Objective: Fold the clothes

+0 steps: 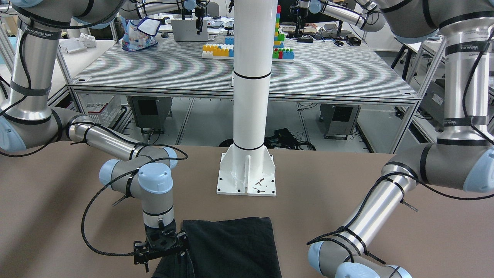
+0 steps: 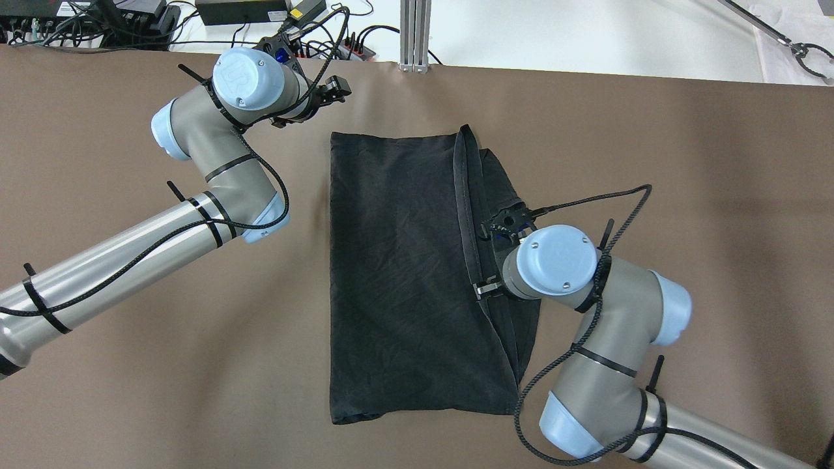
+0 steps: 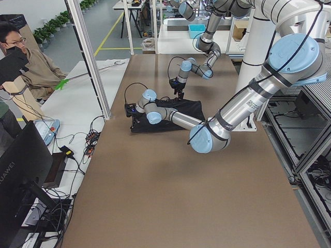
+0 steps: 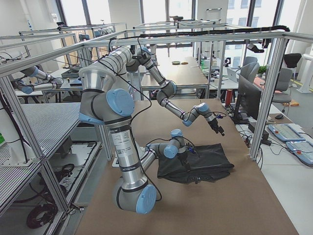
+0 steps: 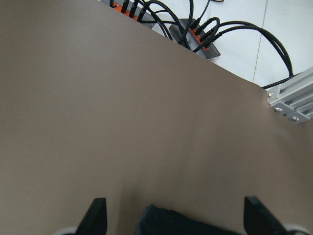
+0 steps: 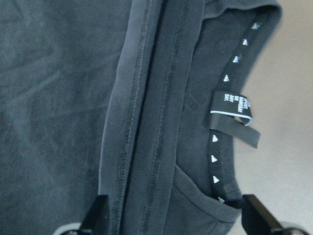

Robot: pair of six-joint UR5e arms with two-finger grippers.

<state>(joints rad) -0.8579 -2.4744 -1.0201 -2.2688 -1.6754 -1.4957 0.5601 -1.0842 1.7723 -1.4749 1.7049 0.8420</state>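
Black garment (image 2: pixel 404 260) lies flat on brown table (image 2: pixel 651 163), one side folded over, label (image 6: pixel 232 110) showing at collar. R. gripper (image 2: pixel 507 223) is above folded edge, fingers spread, gripping nothing; farther off, L. gripper (image 2: pixel 335 90) hangs just past garment's far corner, fingers likewise apart & empty. Cables (image 5: pixel 195 29) lie beyond table's far edge.

Open table (image 2: pixel 163 391) beside clothes (image 2: pixel 397 273) — white pillar (image 1: pixel 251 77) robot-side

The black garment (image 2: pixel 404 273) lies flat on the brown tabletop (image 2: pixel 684 163), roughly rectangular and slightly wrinkled. One part is folded over, and its stitched hem (image 2: pixel 466 195) runs along the length. Beside it, on the robot's right, a lower layer shows the neckline with a small label (image 6: pixel 230 110).
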